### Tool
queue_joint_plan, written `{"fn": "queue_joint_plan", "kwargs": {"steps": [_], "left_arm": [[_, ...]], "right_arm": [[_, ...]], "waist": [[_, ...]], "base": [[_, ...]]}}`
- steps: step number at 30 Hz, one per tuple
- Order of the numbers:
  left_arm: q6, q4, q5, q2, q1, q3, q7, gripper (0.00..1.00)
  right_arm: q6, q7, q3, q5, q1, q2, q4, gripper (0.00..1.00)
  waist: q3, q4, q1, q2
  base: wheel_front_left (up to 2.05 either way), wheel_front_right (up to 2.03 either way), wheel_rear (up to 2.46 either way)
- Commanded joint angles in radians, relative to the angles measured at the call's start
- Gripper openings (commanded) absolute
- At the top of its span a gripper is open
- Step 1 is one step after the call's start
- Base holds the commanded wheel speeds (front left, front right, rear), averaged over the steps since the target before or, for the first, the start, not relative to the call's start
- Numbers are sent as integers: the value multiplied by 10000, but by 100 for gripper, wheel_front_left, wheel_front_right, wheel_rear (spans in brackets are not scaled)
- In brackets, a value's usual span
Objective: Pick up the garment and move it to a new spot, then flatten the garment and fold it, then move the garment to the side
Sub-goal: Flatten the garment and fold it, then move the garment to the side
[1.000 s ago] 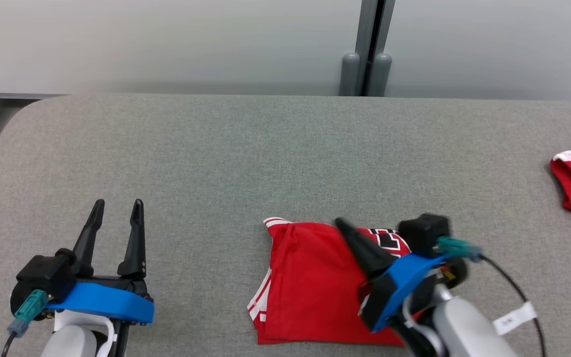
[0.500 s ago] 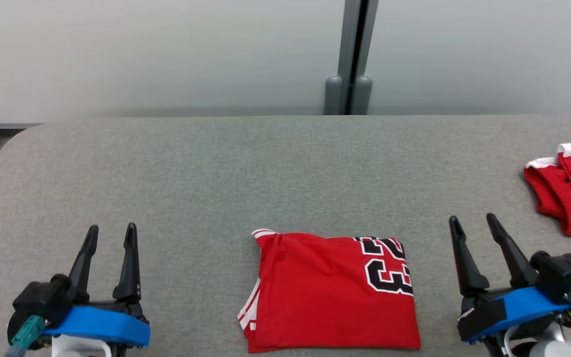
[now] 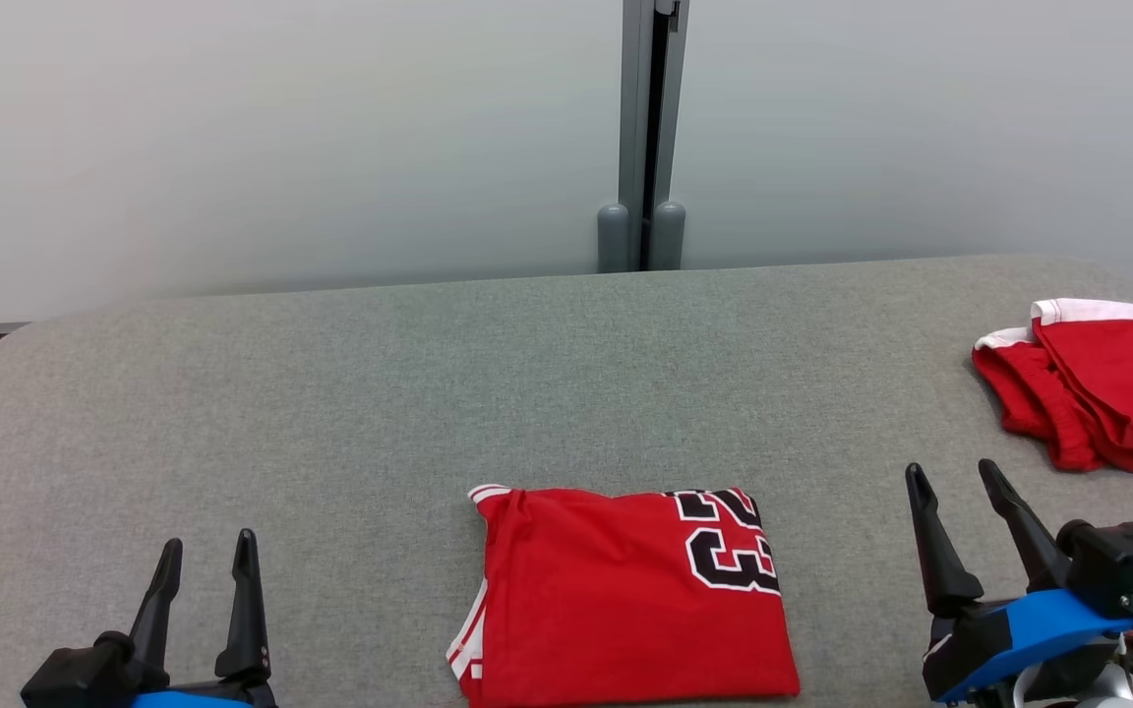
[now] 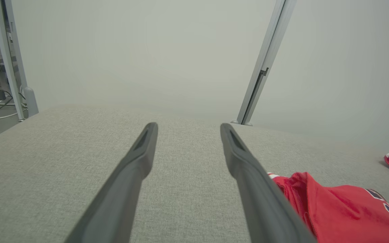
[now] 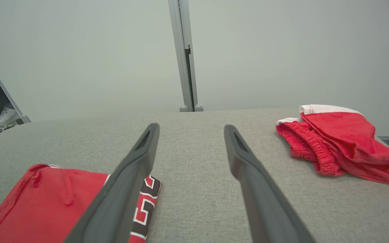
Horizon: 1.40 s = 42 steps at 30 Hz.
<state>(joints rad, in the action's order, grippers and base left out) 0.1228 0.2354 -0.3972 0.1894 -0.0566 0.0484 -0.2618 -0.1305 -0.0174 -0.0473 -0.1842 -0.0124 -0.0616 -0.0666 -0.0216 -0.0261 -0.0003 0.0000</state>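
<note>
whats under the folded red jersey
The folded red jersey lies flat on the grey fabric-covered table, which shows beside and beyond it. Its lower folds and the table patch beneath are covered, so nothing there can be checked.

A folded red jersey (image 3: 626, 595) lies flat on the grey desk (image 3: 330, 393). The left hand (image 3: 209, 539) is to its left and the right hand (image 3: 950, 467) to its right, both empty with fingers parted. Crumpled red shorts (image 3: 1088, 388) lie farther right.

Left of the folded jersey (image 3: 616, 600) and behind it, the table (image 3: 330, 413) gives room to pass. Far right, red shorts (image 3: 1098, 383) block.
</note>
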Motion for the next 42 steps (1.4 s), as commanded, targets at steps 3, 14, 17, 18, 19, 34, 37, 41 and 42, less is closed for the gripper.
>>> {"fn": "queue_joint_plan", "kwargs": {"steps": [3,14,17,18,19,34,37,41,42], "left_arm": [[-54,65,129,-48,-160,5,-42,100],[3,575,73,129,276,287,-32,100],[4,573,64,124,301,278,-35,100],[4,575,63,112,312,280,-36,100],[4,578,62,99,322,288,-36,100],[-50,57,225,166,580,166,-41,100],[-25,23,252,144,824,266,-40,100],[12,55,285,158,1082,450,-40,100],[18,67,288,164,1140,484,-42,100]], "right_arm": [[-6,49,-23,-30,-51,-96,-72,100],[-6,105,44,10,-14,-61,-325,100],[-6,164,48,25,10,-50,-362,100],[-6,186,72,-10,15,-44,-384,100],[-6,203,107,-25,14,-40,-395,100],[-6,4841,873,-743,-1045,84,-1165,100],[-6,5505,901,-1086,-1555,112,-1854,100],[-6,5870,1331,-2283,-2166,116,-2929,100],[-6,5935,1427,-2278,-2267,103,-3226,100]], "waist": [[-30,22,3,0],[-45,31,3,0],[-23,32,3,0],[-14,38,3,0],[-3,45,3,0],[798,111,3,0],[1080,243,3,0],[1339,429,3,0],[1397,485,3,0]], "base": [[0,0,0],[0,0,0],[0,0,0],[0,0,0],[0,0,0],[0,0,0],[0,0,0],[0,0,0],[0,0,0]]}}
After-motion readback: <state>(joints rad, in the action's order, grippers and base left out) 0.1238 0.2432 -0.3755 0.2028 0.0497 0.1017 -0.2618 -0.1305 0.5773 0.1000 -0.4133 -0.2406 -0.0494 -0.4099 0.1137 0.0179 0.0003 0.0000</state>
